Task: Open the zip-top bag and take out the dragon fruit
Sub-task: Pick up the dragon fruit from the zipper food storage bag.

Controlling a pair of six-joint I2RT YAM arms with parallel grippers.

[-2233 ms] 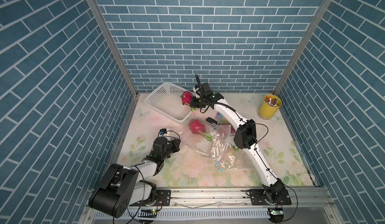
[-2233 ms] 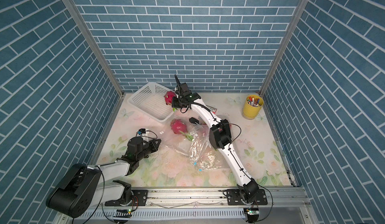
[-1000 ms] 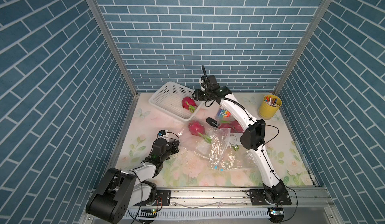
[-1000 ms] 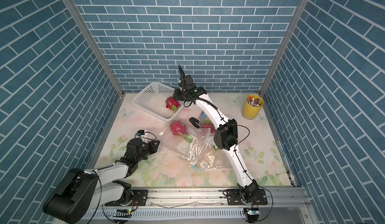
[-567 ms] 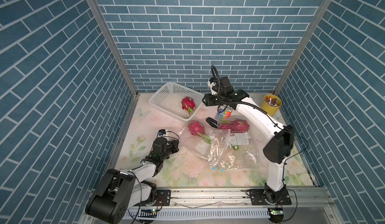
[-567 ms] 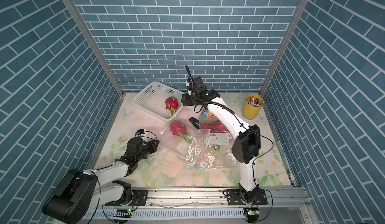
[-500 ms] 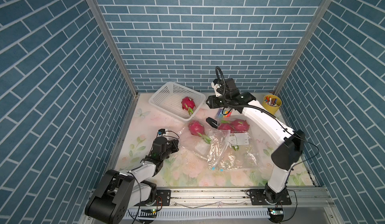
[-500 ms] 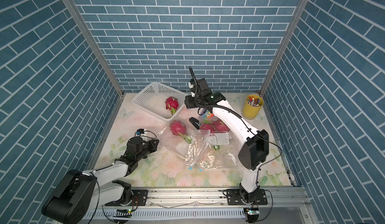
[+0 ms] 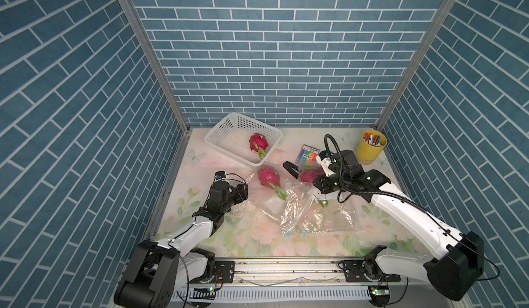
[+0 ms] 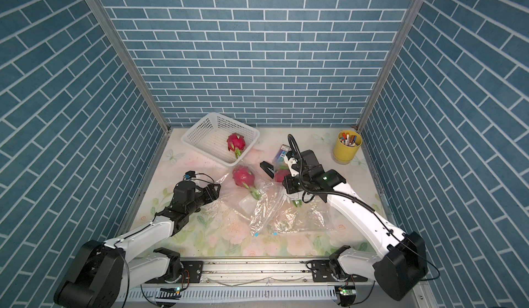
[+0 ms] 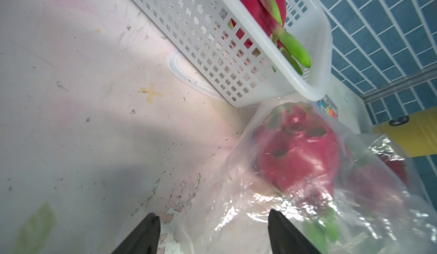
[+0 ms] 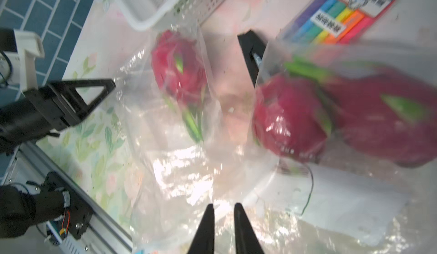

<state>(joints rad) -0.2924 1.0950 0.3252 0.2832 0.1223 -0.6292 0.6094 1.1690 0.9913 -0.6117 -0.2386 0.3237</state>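
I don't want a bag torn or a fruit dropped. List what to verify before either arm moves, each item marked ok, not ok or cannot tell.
1. Left gripper jaws open: ok, spread wide at the edge of the bag by the left arm.
2. Right gripper holding the bag by the right arm: cannot tell; jaws nearly together over film, pinch not visible.
3. Either bag's zip open: cannot tell, seals lost in crumpled film.
4. Fruit removed: not ok; dragon fruit by the left arm and dragon fruit by the right arm lie under film.
5. White basket has room: ok; the basketed dragon fruit sits toward one side.
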